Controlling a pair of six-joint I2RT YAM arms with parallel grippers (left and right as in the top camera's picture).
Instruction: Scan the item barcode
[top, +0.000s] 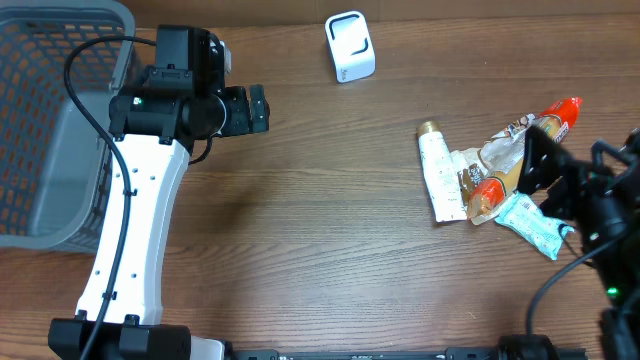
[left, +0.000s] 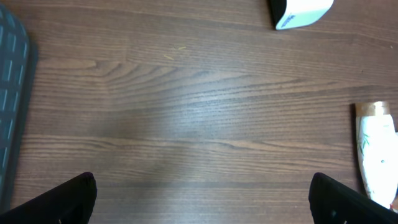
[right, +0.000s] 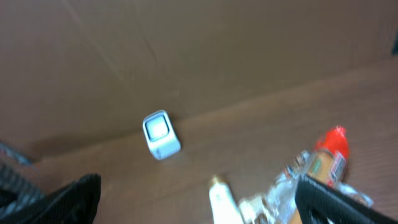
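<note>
A white barcode scanner stands at the back of the wooden table. The items lie in a cluster at the right: a white tube with a gold cap, a clear pouch with red-orange ends and a teal packet. My right gripper hovers open over the pouch and packet, holding nothing. Its blurred wrist view shows the scanner, the tube and the pouch ahead of its spread fingers. My left gripper is open and empty over bare wood, left of the scanner.
A grey mesh basket fills the far left, right beside the left arm; its rim shows in the left wrist view. The tube lies at that view's right edge. Bare wood spans the middle.
</note>
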